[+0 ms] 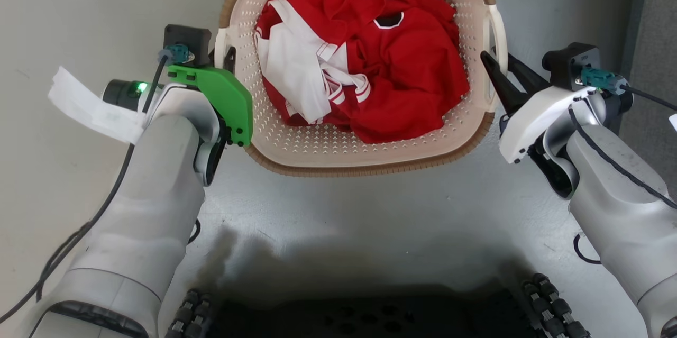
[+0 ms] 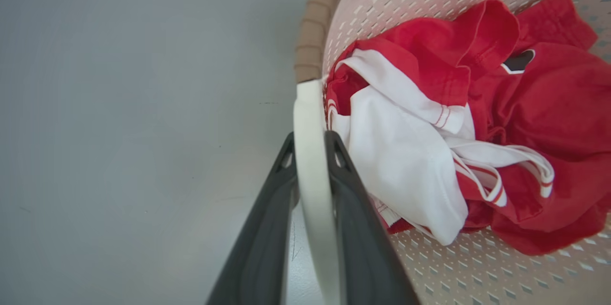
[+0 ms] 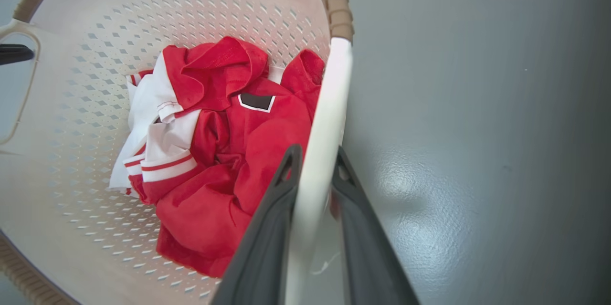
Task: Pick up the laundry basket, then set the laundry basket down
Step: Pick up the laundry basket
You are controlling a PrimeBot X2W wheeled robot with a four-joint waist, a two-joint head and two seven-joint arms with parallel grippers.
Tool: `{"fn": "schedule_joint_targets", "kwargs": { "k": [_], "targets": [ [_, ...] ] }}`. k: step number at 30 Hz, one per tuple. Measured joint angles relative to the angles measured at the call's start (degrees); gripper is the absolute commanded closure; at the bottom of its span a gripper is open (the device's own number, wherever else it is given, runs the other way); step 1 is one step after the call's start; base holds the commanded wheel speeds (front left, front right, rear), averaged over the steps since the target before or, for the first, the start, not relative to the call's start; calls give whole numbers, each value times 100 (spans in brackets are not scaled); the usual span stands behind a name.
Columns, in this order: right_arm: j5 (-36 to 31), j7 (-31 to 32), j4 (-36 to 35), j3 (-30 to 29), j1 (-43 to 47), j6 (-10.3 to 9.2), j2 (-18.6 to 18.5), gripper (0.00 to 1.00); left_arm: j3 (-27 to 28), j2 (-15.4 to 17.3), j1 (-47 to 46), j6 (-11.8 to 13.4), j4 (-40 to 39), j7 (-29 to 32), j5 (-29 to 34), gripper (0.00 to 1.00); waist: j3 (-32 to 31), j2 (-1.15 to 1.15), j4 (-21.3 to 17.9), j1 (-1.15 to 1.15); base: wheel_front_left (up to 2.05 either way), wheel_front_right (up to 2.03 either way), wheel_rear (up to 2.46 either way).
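Note:
The laundry basket (image 1: 322, 145) is cream-white and perforated, with a brown rim, and sits on the grey floor ahead of me. It holds crumpled red and white clothes (image 1: 391, 63). My left gripper (image 1: 229, 58) is at the basket's left loop handle (image 1: 220, 42). In the left wrist view the left gripper (image 2: 310, 135) is shut on that white handle (image 2: 308, 104). My right gripper (image 1: 497, 60) is at the right loop handle (image 1: 500, 26). In the right wrist view the right gripper (image 3: 318, 149) clamps the white bar (image 3: 334, 80). Whether the basket is off the floor I cannot tell.
Grey floor (image 1: 95, 5) lies around the basket on all sides. My dark base with its wheels (image 1: 370, 317) is at the bottom of the head view. A darker strip (image 1: 653, 5) runs along the far right. Cables hang from both wrists.

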Motion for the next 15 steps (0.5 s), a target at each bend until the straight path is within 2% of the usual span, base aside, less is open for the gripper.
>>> {"fn": "schedule_joint_targets", "kwargs": {
  "k": [10, 15],
  "targets": [
    [326, -32, 283, 319, -83, -1, -5, 100, -175, -10, -19, -119, 294, -172, -298, 100, -197, 0, -17, 0, 0, 0, 0],
    [582, 0, 539, 494, -83, -1, 62, 100, -271, -15, -10, -246, 489, -163, -654, 100, -384, 0, -35, 0, 0, 0, 0]
  ]
}}
